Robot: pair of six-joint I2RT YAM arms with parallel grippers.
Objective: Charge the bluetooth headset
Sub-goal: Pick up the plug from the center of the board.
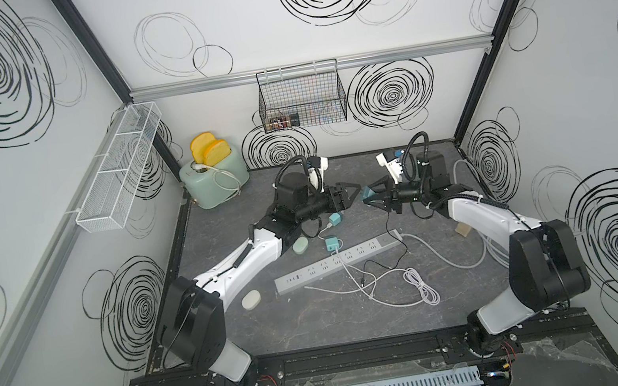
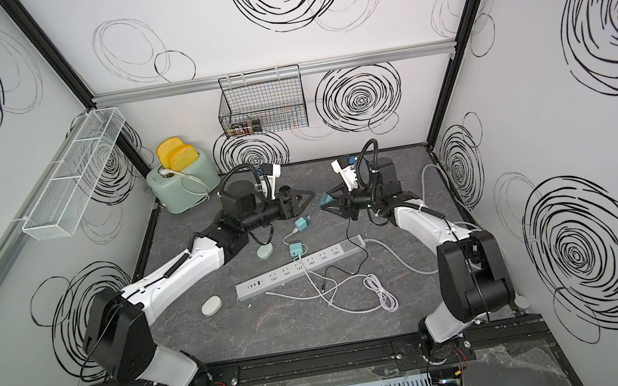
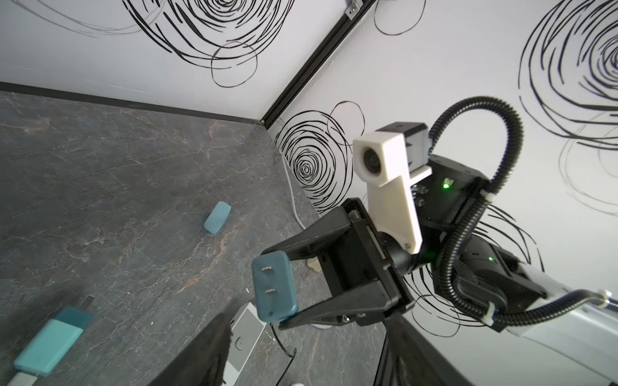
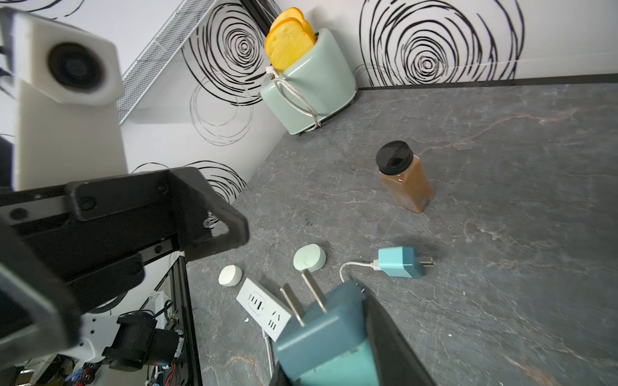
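My right gripper [image 1: 368, 196] is shut on a dark teal charger plug [image 4: 326, 334], held above the table with its two prongs pointing at my left gripper. A thin black cable [image 1: 400, 239] hangs from the plug to the table. My left gripper [image 1: 353, 197] faces it, open, with nothing between its fingers [image 3: 200, 354]; the plug [image 3: 274, 289] hangs just ahead of them. Small oval headset cases lie on the table: a mint one [image 1: 300, 247] by the left arm and a white one [image 1: 251, 299] nearer the front.
A grey power strip [image 1: 350, 258] lies mid-table with two light teal adapters loose beside it. White cables [image 1: 421, 287] sprawl in front. A toaster [image 1: 213, 175] stands back left, a spice bottle [image 4: 404, 180] near it, and a blue case [image 3: 217, 217] lies by the right wall.
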